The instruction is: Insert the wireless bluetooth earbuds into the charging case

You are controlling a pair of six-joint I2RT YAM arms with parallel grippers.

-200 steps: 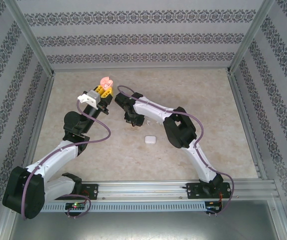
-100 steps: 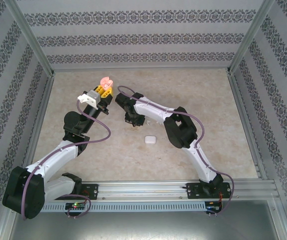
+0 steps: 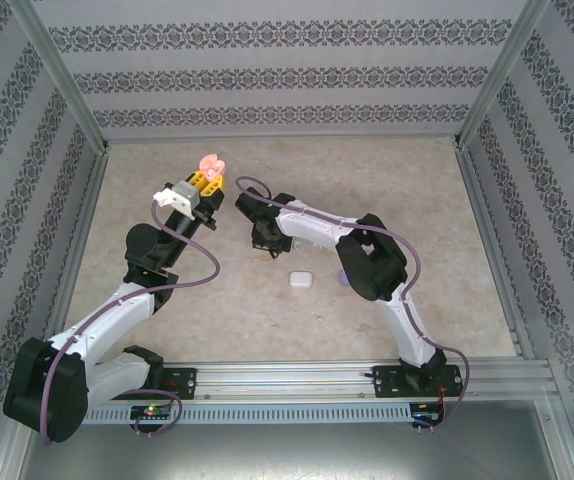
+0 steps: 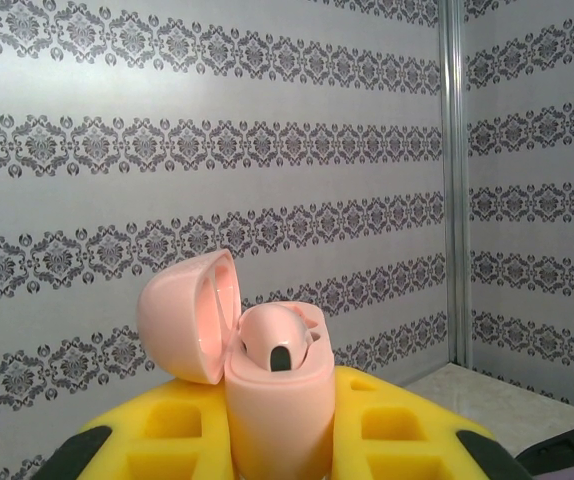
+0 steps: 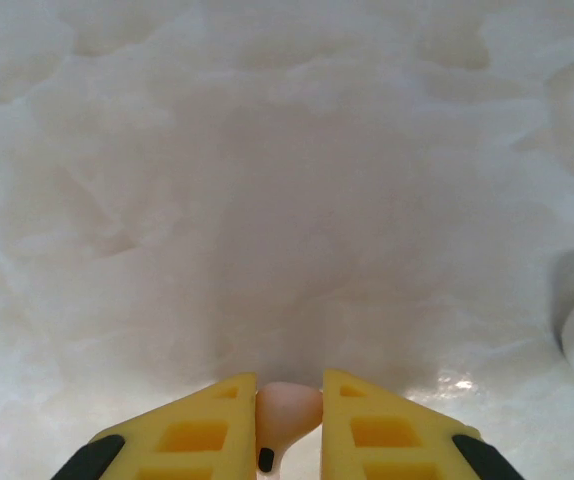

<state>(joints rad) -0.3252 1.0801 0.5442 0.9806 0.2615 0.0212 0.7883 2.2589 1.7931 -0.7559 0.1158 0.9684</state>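
Alignment decides this step, so take it slowly. Your right gripper (image 5: 289, 386) has its yellow fingers (image 5: 207, 435) closed on a tiny pinkish stemmed plastic earbud (image 5: 287, 410), rounded head forward, low over the pale marbled tabletop (image 5: 267, 150). Your left gripper (image 3: 208, 176) is clamped round the body of a glossy pink egg-shaped plastic charging case (image 4: 279, 415), held upright off the table with its domed lid (image 4: 189, 318) hinged open to the left. A matching pinkish bud (image 4: 275, 345) with a dark oval spot sits in one socket. From above, the two grippers are near each other but apart, so the carry looks short. Lift the held earbud clear of the table first, then turn the wrist so the stem points down into the free socket (I judge it lies just beside the seated bud, though it is largely hidden). Come in from the side away from the lid so you don't knock it shut. Lower straight, and part the fingers only once the stem has dropped in; the thing is small and likely slippery, so any twist could flick it out. No brand, label or lettering can be read on the case, the earbud or the grippers, and the walls (image 4: 267, 150) carry only bands of dark ornament.
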